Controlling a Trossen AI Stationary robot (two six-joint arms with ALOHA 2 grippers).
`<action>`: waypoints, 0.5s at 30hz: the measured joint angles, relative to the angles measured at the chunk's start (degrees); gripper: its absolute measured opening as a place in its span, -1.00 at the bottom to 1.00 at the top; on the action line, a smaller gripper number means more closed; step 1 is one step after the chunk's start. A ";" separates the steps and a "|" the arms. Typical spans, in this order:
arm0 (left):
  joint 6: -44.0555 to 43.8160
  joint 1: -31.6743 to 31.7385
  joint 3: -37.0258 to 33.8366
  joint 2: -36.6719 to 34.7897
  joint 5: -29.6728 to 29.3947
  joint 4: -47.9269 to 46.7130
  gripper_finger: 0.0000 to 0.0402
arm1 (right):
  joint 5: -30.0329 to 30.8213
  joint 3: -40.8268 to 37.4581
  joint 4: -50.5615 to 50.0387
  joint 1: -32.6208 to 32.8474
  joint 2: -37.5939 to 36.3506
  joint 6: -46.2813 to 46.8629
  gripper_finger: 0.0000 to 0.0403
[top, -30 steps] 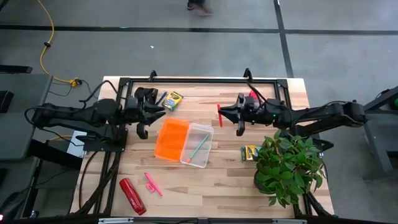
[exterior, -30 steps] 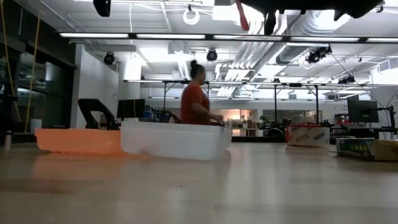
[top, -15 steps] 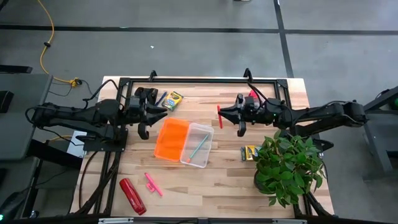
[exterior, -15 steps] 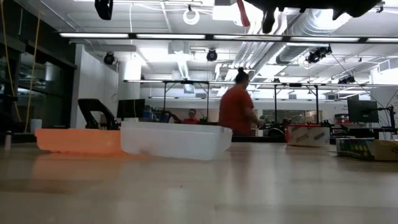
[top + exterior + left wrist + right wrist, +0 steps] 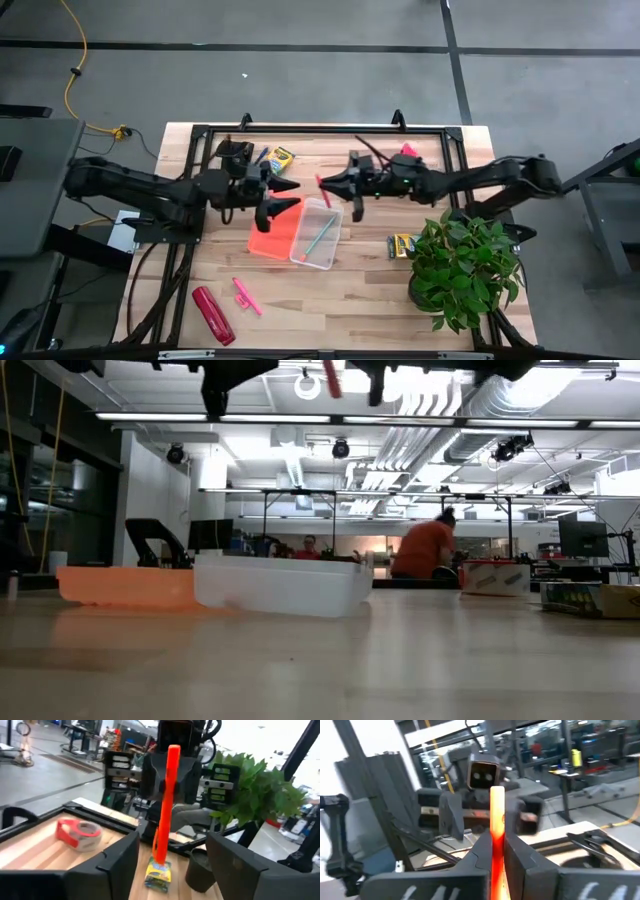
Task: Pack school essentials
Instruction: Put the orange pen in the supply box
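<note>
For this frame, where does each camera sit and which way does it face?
High: overhead, looking down; both arms, left gripper and right gripper facing each other.
Low: table height, looking level past the clear box; grippers at top edge.
Left wrist: past own open fingers toward the thin red stick.
Right wrist: past own fingers clamping that stick, toward left arm.
Shared: the stick.

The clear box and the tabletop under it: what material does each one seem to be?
The clear box looks like thin plastic, glossy and see-through: a green pencil inside shows through its floor. The tabletop looks like light wood in a smooth, slightly glossy finish, judging by the pale glued strips and grain lines, though it could be a laminate.
</note>
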 joint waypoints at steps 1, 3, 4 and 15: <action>-0.07 0.00 0.38 0.87 0.14 0.10 0.12 | -1.00 1.27 -0.03 0.00 1.18 -0.01 -0.97; -0.09 0.02 1.15 2.43 0.14 -0.03 0.12 | -2.51 3.75 -0.02 0.02 3.25 -0.01 -0.97; -0.08 0.02 1.64 3.04 0.11 -0.09 0.12 | -2.96 4.78 0.00 0.02 4.09 -0.01 -0.97; 2.26 0.02 5.11 6.60 1.45 2.54 0.10 | -4.75 8.25 0.07 -0.02 7.39 0.65 -0.97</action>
